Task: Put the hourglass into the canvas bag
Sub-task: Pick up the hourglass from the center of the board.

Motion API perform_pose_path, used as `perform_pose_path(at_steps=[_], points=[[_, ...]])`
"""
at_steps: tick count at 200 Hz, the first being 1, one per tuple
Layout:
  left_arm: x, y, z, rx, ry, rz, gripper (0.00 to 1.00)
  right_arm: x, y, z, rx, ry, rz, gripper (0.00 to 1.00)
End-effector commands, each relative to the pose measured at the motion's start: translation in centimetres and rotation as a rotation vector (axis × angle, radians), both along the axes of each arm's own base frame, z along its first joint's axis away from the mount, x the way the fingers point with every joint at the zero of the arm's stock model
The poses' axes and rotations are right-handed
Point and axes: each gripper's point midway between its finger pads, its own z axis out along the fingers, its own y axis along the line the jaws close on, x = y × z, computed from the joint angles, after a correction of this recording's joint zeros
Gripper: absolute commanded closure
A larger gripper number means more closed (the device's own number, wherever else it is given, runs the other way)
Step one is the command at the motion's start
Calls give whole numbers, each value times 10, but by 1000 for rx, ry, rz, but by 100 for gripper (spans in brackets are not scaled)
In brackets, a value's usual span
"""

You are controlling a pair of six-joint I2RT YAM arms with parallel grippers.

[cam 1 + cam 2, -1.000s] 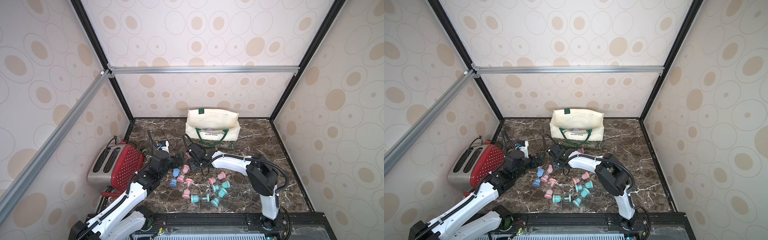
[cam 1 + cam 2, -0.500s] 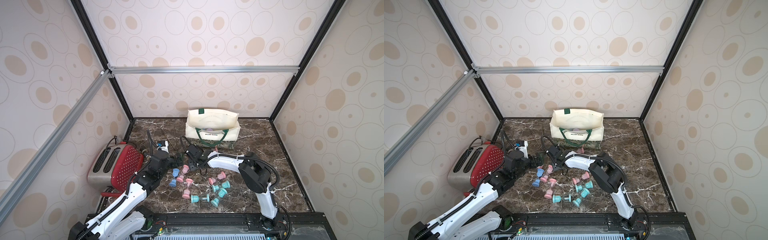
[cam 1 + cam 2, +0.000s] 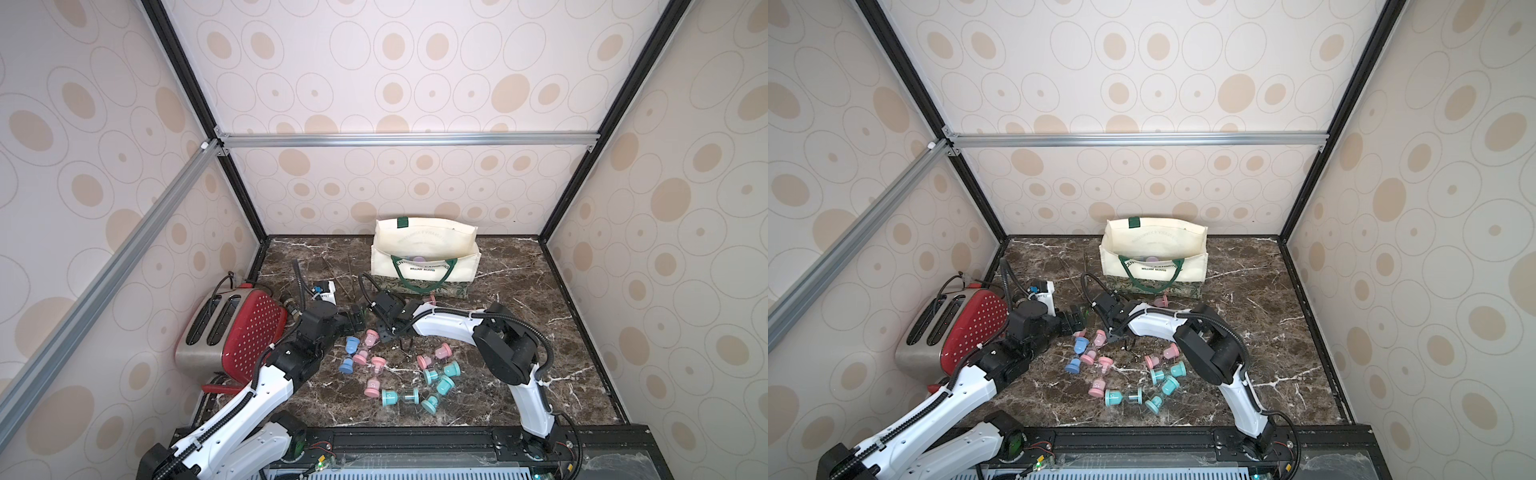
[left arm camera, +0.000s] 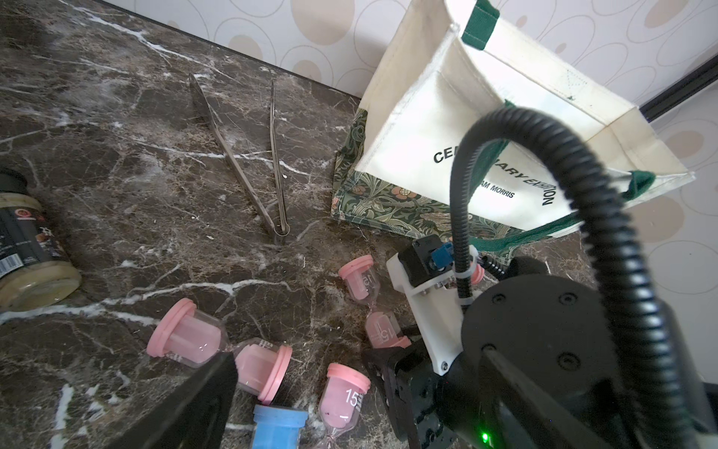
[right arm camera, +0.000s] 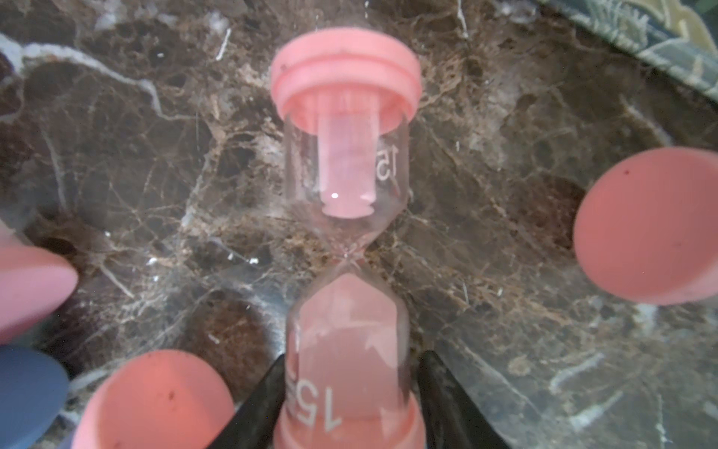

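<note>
The right jaws are clamped on the pink hourglass (image 5: 345,311), their black fingers (image 5: 258,408) pressed to either side of its sand-filled bulb. That hourglass lies flat on the dark marble counter (image 3: 519,299). It is outside the canvas bag (image 3: 467,266), a short way in front of the bag's left front corner (both top views hide it under the right arm's wrist).

The bag stands upright with its mouth open and its green floral base on the counter. One dark green handle droops over the printed front, and something pale purple shows inside.

A stray pink timer (image 3: 432,299) lies just beside the bag's base. Further out from the bag are a blue hourglass (image 3: 352,343) and other pink hourglasses (image 3: 372,388). Furthest from the bag is a cluster of teal hourglasses (image 3: 444,385).

The left jaws are spread and hold nothing, poised over the loose timers out from the bag's left side. Metal tongs (image 4: 279,229) lie near the bag on its left, with a labelled jar (image 4: 31,248) beyond them. A red toaster (image 3: 249,332) stands further left again, well apart from the bag.
</note>
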Motion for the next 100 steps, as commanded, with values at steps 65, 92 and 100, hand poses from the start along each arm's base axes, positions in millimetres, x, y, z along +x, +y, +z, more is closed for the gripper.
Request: perform_pose_path(at_steps=[65,92,100], points=[[4,-2,12,-17,-24,-3,2,0,-1,5,-6,-19,25,62],[4,-3,16,-20,-31,-5,3,-3,0,18,31,-30,34,65],[5,-3,18,-21,-32,-7,3,-5,-1,22,38,-32,40,66]])
